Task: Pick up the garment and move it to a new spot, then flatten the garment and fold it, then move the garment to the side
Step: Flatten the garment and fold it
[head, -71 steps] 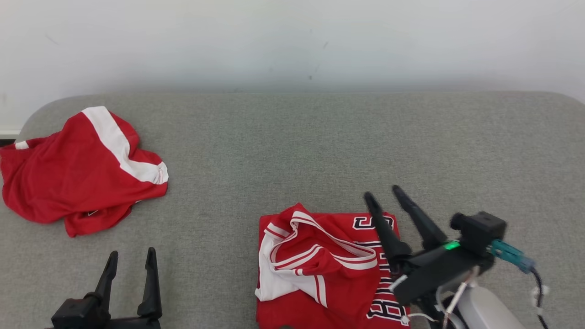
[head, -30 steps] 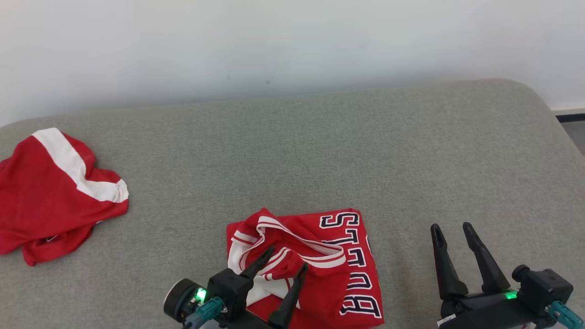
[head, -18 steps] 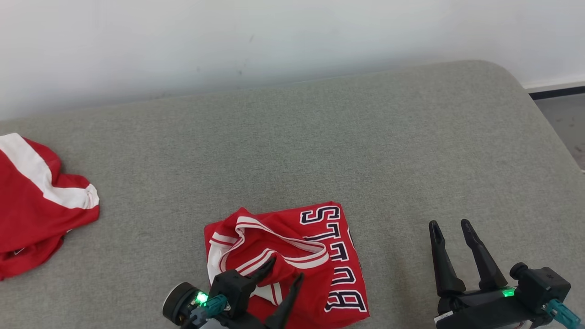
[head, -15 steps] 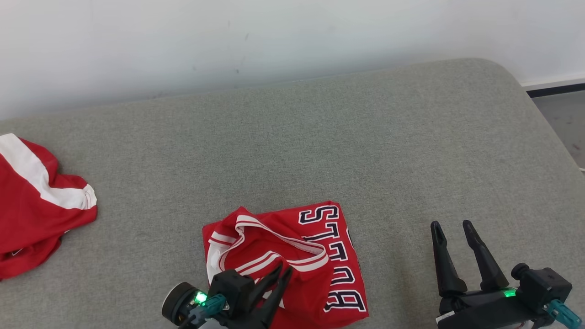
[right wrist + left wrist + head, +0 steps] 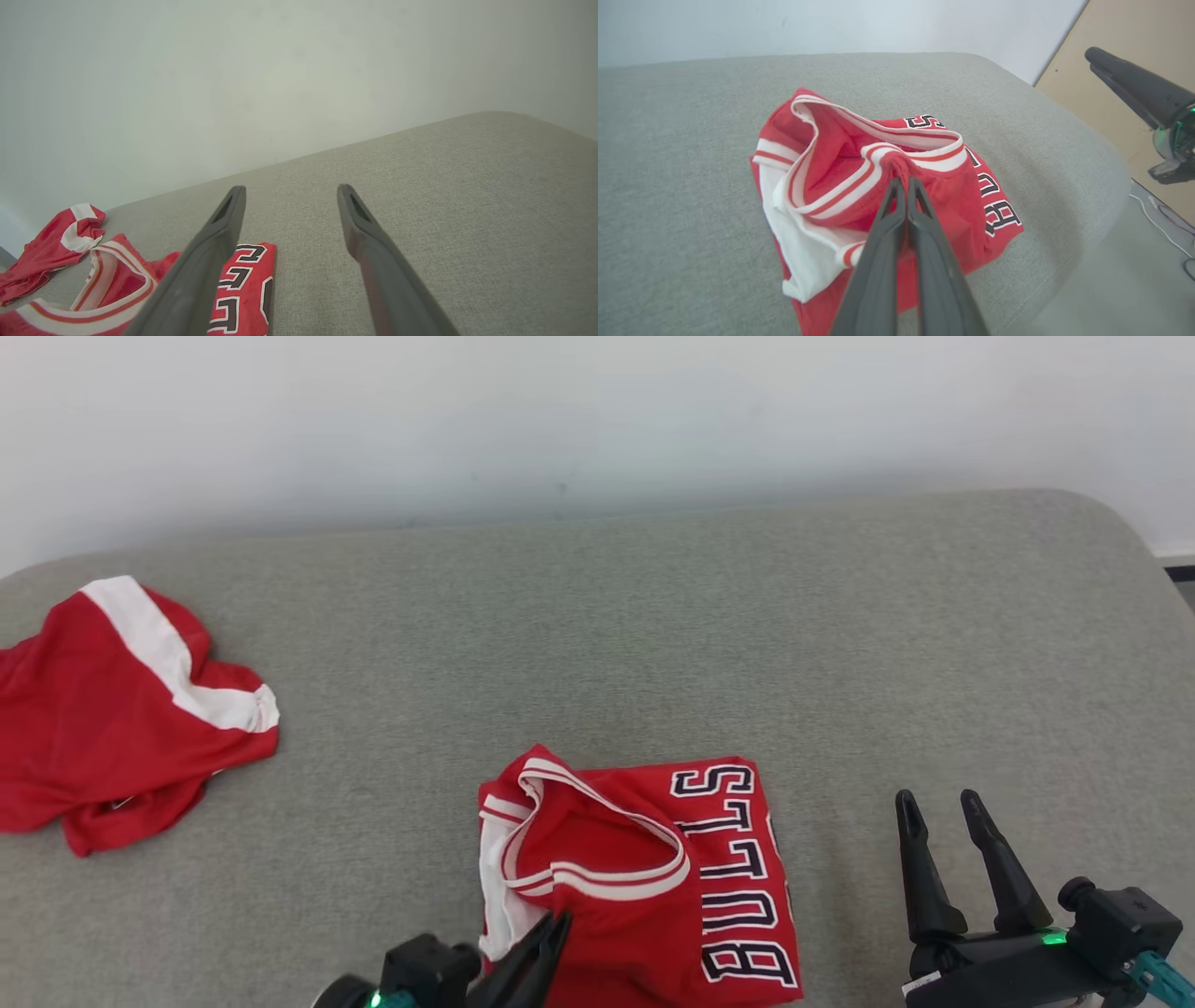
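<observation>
The garment [image 5: 644, 877] is a folded red jersey with white-and-red trim and dark block letters, lying near the front edge of the grey cushion [image 5: 653, 644]. My left gripper [image 5: 557, 926] reaches in from the bottom edge and is shut on the jersey's striped trim; the left wrist view shows both fingers pinched on the red fabric [image 5: 903, 183]. The jersey [image 5: 859, 186] bunches up around that pinch. My right gripper [image 5: 940, 798] stands open to the right of the jersey, above bare cushion. In the right wrist view the jersey [image 5: 243, 284] lies at lower left behind the open right gripper [image 5: 288, 188].
A second red garment with a white band [image 5: 121, 709] lies crumpled at the cushion's left end, also seen small in the right wrist view [image 5: 56, 242]. A pale wall [image 5: 597, 420] runs behind. The cushion's right end drops to a grey floor [image 5: 1125, 46].
My left gripper closed from open onto the jersey's striped trim, gathering the fabric. The head camera swung, shifting the whole picture. The right gripper stayed open.
</observation>
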